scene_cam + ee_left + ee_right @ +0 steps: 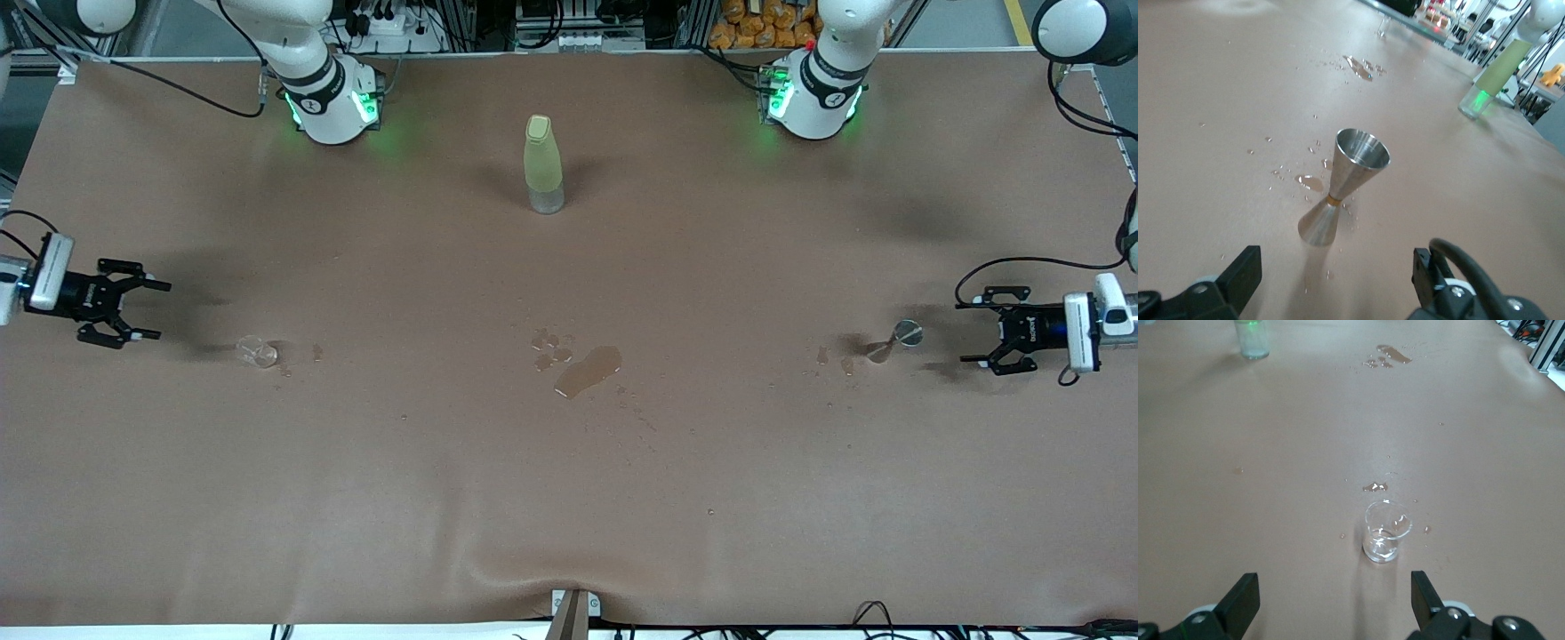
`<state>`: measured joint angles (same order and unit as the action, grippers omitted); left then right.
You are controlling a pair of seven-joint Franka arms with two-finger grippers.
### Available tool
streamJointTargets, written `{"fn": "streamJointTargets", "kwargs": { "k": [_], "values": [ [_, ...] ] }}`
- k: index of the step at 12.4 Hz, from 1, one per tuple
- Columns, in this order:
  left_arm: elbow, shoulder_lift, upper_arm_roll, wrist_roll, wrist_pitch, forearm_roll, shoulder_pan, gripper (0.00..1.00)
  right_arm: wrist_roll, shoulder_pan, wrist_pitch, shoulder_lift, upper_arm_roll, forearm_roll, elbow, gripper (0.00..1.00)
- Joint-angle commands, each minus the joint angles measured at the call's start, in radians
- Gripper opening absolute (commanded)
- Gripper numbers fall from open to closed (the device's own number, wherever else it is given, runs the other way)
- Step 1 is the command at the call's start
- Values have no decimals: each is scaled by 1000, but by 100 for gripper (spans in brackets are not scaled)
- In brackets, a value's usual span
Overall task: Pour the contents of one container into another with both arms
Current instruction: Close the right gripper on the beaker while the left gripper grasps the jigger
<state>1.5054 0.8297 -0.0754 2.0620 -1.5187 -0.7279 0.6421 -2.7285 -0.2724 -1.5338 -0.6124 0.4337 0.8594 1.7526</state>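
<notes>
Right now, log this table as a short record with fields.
glass cup: upright, toward the right arm's end
metal cup: upright, toward the left arm's end
bottle: upright, mid-table, nearer the bases
puddle: mid-table, between the cups
right claw: open, empty, beside glass cup
left claw: open, empty, beside metal cup

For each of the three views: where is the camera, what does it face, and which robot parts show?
Front: high across the table, facing both bases; left gripper and right gripper open.
Left wrist: on the left arm, facing the metal cup; its fingers show.
Right wrist: on the right arm, facing the glass cup.
Both wrist views share the bottle.
</notes>
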Motion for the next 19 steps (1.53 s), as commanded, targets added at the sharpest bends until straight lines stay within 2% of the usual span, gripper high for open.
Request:
{"fn": "streamJointTargets", "kwargs": {
  "k": [1, 4, 6, 10, 15, 19],
  "values": [
    [-1, 34, -17, 36, 14, -47, -2, 100, -98, -17, 61, -68, 10, 79, -18, 100],
    [13, 69, -33, 96, 14, -119, -2, 100, -151, -33, 115, -137, 10, 151, -18, 100],
    [28, 82, -59, 121, 14, -123, -4, 100, -203, -45, 127, -182, 10, 206, -21, 100],
    [68, 94, -64, 177, 18, -148, -2, 100, -302, -63, 185, -272, 10, 297, -36, 100],
    [65, 97, -67, 179, 28, -168, -10, 100, -367, -70, 233, -371, 10, 401, -70, 100],
    [59, 98, -67, 179, 26, -182, -12, 81, -385, -74, 261, -412, 10, 475, -78, 100]
  ]
}}
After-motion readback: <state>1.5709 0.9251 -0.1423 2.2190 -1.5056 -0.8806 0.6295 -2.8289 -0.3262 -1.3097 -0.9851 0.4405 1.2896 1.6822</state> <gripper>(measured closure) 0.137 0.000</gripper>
